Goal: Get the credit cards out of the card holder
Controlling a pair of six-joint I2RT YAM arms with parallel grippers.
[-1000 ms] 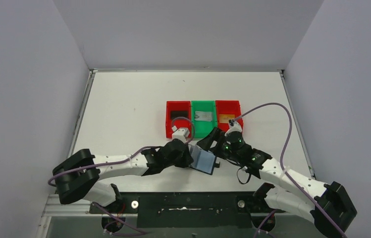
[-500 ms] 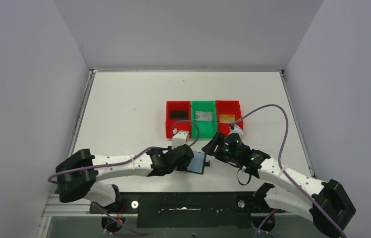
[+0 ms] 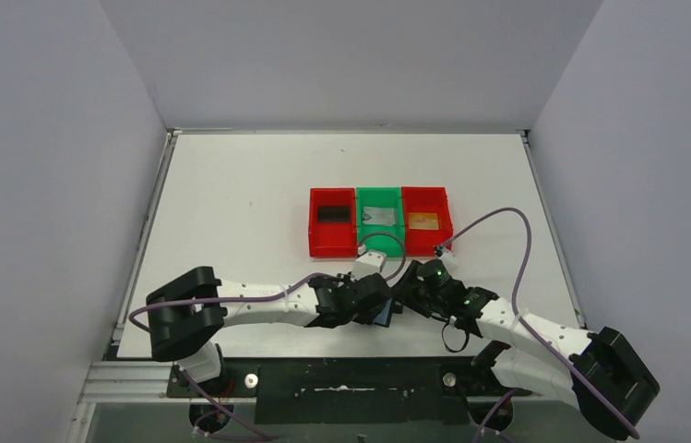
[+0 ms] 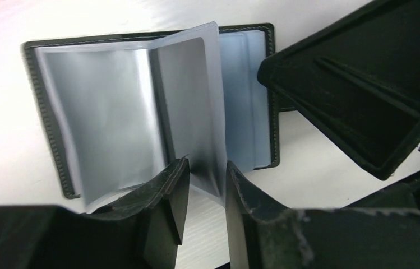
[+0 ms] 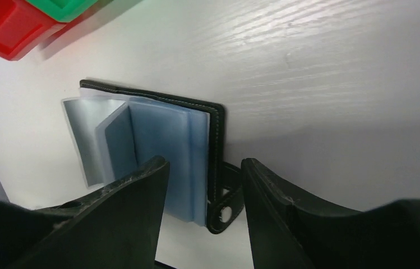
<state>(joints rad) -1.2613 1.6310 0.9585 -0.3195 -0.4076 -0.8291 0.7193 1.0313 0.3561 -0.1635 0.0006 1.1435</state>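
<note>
Card holder: black, spread open and flat on the white table near its front edge, between both grippers, clear sleeve leaves fanned up from the spine. Left gripper: arm stretched low across from the left, fingers narrowly parted, one leaf standing in the gap unpinched; right gripper: arm reaching in low from the right, fingers moderately apart above the holder's strap tab, holding nothing. Beyond, at mid-table: left red bin, green bin, right red bin in a touching row; plain grey walls around.
</note>
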